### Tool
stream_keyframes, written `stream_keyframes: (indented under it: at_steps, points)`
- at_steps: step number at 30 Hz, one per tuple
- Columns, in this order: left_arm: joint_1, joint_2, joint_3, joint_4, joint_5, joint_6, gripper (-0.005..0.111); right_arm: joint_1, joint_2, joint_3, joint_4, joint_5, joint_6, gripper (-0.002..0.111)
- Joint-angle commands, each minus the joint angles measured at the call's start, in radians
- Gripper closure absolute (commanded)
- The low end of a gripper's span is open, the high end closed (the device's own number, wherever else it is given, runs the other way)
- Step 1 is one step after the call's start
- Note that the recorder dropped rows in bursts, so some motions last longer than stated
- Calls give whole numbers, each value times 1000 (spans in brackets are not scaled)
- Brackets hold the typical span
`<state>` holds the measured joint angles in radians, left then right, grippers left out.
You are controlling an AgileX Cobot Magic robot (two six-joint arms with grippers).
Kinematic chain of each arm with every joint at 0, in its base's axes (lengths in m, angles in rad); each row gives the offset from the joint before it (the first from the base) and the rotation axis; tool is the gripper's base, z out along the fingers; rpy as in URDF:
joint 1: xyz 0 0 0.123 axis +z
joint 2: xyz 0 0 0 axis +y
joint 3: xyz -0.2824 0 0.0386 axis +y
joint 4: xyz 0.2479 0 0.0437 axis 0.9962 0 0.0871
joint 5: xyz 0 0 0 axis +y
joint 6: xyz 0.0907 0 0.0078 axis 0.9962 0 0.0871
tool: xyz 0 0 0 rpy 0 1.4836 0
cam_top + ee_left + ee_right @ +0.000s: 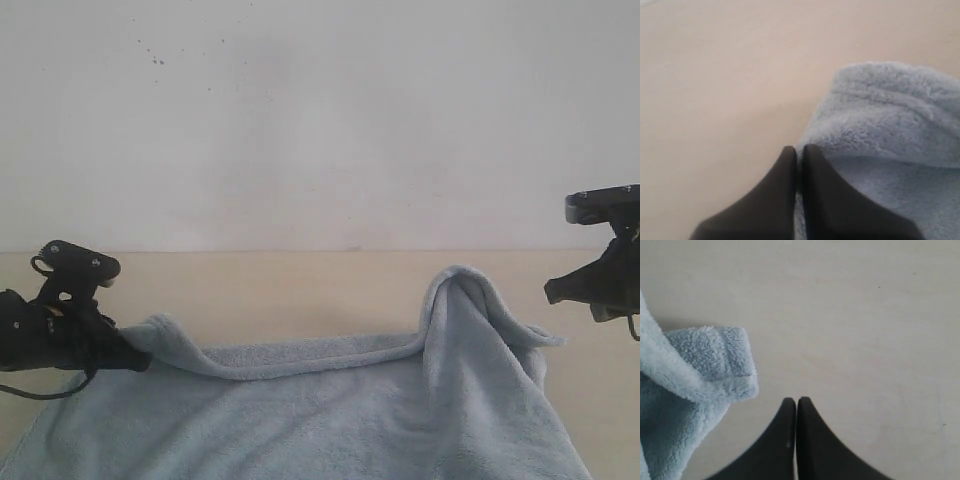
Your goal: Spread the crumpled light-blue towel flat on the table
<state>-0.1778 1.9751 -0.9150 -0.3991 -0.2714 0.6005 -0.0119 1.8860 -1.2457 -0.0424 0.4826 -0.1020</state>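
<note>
My left gripper (796, 150) pinched the towel (330, 410) at its edge; my right gripper (796, 401) was pressed shut over the table (865, 315), near the towel's folded corner.

The black, wedge-fingered left gripper (797, 150) lies low and level, its jaws pressed together. The matching black right gripper (796, 400) hangs higher, with its jaws also together and both tips touching.

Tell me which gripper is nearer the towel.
Left. The left gripper sits at the edge of the towel; the right gripper hangs over bare table, clear of it.
</note>
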Motion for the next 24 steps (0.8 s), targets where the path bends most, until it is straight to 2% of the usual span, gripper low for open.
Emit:
stream_keyframes:
  at_steps: [1,2,4,9,15,18,24]
  points:
    - [-56,3,-4,299,2,-165,103,-4,-2,0,8,-29,-5,108]
    - [-68,10,-4,463,9,-226,103,-4,-2,0,10,-29,-5,108]
    - [-64,41,-4,557,9,-309,103,-2,-2,0,10,-17,-5,108]
    - [-6,104,-4,544,12,-308,103,-2,-2,0,10,1,-5,108]
    - [78,103,-4,418,7,-308,103,-2,-2,0,10,-6,-5,108]
    - [119,103,-4,413,1,-308,103,-2,-2,0,10,2,-5,108]
    - [150,79,-6,413,-35,-315,103,-2,-2,0,10,39,-5,108]
